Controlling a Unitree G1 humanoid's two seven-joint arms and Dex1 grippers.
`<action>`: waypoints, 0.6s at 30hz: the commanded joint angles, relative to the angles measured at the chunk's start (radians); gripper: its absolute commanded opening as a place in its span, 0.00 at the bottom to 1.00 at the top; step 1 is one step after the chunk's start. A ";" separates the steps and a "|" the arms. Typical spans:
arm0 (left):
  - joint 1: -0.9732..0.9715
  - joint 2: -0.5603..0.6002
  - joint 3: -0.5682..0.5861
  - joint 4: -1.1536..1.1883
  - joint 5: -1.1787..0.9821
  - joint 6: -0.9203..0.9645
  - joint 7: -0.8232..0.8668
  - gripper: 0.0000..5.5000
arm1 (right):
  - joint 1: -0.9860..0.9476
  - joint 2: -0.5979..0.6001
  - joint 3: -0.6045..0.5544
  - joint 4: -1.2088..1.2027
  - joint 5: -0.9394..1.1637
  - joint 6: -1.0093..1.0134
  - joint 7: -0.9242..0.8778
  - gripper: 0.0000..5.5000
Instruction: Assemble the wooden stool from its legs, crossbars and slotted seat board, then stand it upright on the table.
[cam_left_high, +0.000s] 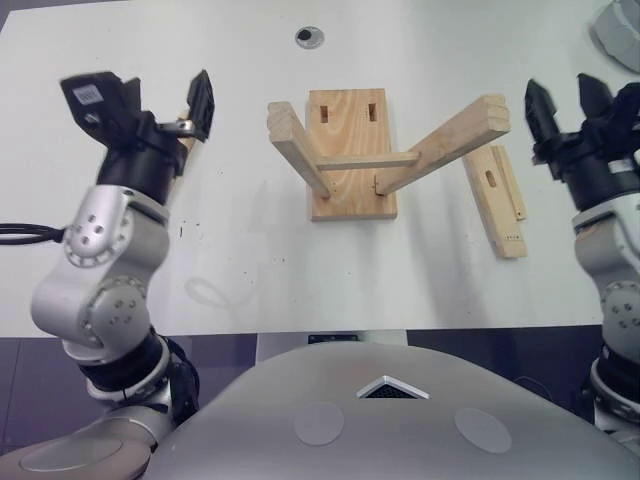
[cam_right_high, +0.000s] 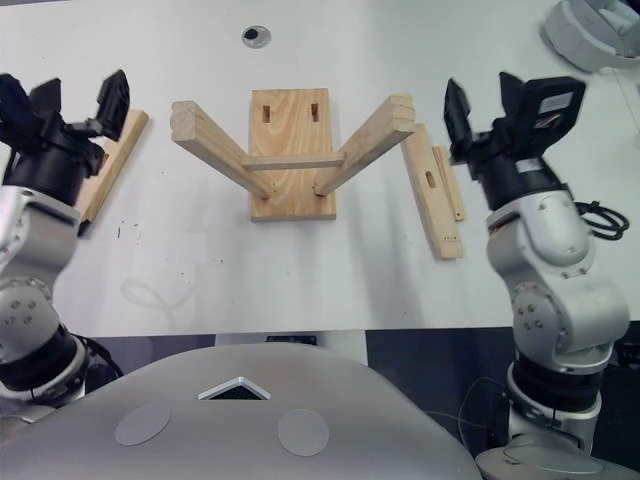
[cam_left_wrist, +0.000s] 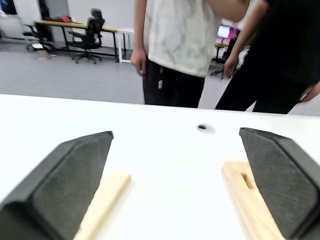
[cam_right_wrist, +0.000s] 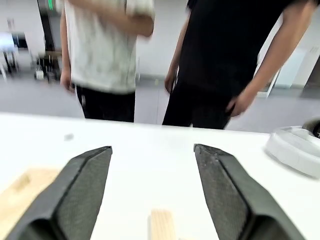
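Both arms are raised over the white table (cam_left_high: 230, 270), one on each side of the work. The left gripper (cam_right_high: 66, 100) is spread wide with nothing between its pads; the right gripper (cam_right_high: 482, 102) is likewise spread and empty. The slotted seat board (cam_left_high: 352, 118) lies flat at the middle of the table, its two slots at the far end. Standing up from it is a sub-frame: the left leg (cam_left_high: 295, 145) and the right leg (cam_left_high: 447, 143), splayed outward and joined by one crossbar (cam_left_high: 366, 160). This frame stands on the board; I cannot tell whether it is seated in any slot. A loose slotted leg (cam_right_high: 430, 190) lies flat just to the right of the frame, with a thin strip (cam_right_high: 455, 190) touching its outer edge, below the right gripper. Another loose leg (cam_right_high: 112, 160) lies on the far left, partly under the left gripper. Judgement: assembly is roughly at the halfway point, with one leg pair built, the second pair unbuilt, and the built pair standing on the board. The next move probably calls for each gripper to descend on its nearby loose leg and pinch across the narrow faces. The mortise must face inward so the strip's tenon can enter squarely.
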 joint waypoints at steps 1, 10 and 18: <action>-0.029 -0.057 -0.111 -0.060 0.055 0.031 0.071 0.85 | -0.016 0.033 0.049 -0.077 -0.058 0.013 -0.012 0.56; -0.180 -0.161 -0.306 -0.038 0.120 0.136 0.111 0.85 | -0.207 0.098 0.235 -0.140 -0.079 0.224 -0.022 0.56; -0.025 0.097 -0.200 0.370 0.275 -0.174 -0.269 0.85 | -0.067 -0.025 0.225 0.226 -0.321 0.033 0.185 0.56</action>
